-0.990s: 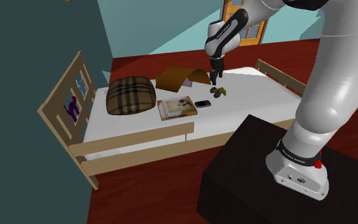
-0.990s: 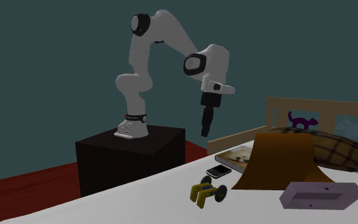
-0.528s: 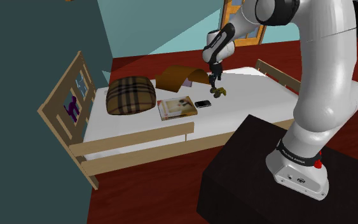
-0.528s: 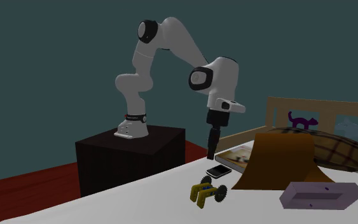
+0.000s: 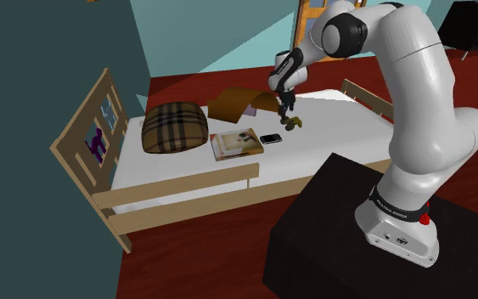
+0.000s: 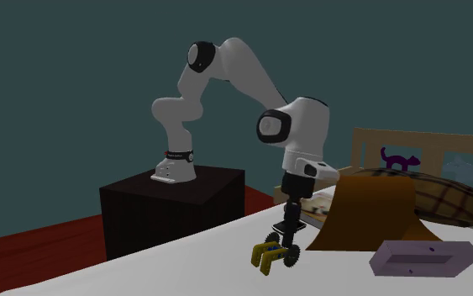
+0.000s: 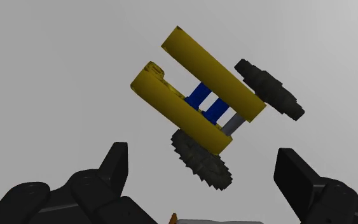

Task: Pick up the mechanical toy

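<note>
The mechanical toy has two yellow bars, blue pieces between them and black gears. It lies on the white bed near the far side, seen as the toy in the shoulder view and the toy in the second exterior view. My gripper hangs just over it, pointing down, and the gripper reaches almost to the toy's gears. In the wrist view the gripper is open, its fingers standing wide apart on either side of the toy without touching it.
A black phone and a magazine lie close beside the toy. Behind them stand a brown curved board and a plaid pillow. A purple box lies nearby. The wooden headboard and footboard bound the bed.
The arm has stretched further out over the bed. The gripper has come down from well above the phone to just over the toy. The toy has not moved.
</note>
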Available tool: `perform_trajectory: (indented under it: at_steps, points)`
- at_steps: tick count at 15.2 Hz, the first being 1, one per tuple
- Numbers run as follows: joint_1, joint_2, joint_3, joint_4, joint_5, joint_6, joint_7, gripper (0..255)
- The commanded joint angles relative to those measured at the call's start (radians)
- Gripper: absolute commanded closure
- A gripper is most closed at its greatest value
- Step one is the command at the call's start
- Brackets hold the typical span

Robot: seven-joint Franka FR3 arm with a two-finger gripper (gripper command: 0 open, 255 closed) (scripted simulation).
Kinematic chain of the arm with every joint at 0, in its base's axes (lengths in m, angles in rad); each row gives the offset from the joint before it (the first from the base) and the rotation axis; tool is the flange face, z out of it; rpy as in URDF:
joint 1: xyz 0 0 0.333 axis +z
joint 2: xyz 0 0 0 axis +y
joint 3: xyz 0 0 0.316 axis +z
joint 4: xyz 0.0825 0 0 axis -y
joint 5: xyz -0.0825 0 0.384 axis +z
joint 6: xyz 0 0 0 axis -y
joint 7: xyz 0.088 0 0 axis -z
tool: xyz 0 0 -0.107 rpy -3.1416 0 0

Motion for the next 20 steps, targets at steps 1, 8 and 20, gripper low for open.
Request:
perform_trajectory:
  at_steps: [1, 8, 20]
  points:
    - [-0.003, 0.023, 0.002, 0.012, 0.002, 0.012, 0.002, 0]
    - [-0.007, 0.073, 0.006, 0.03, 0.005, 0.043, 0.007, 255]
    - [-0.004, 0.04, 0.003, 0.016, 0.003, 0.023, 0.003, 255]
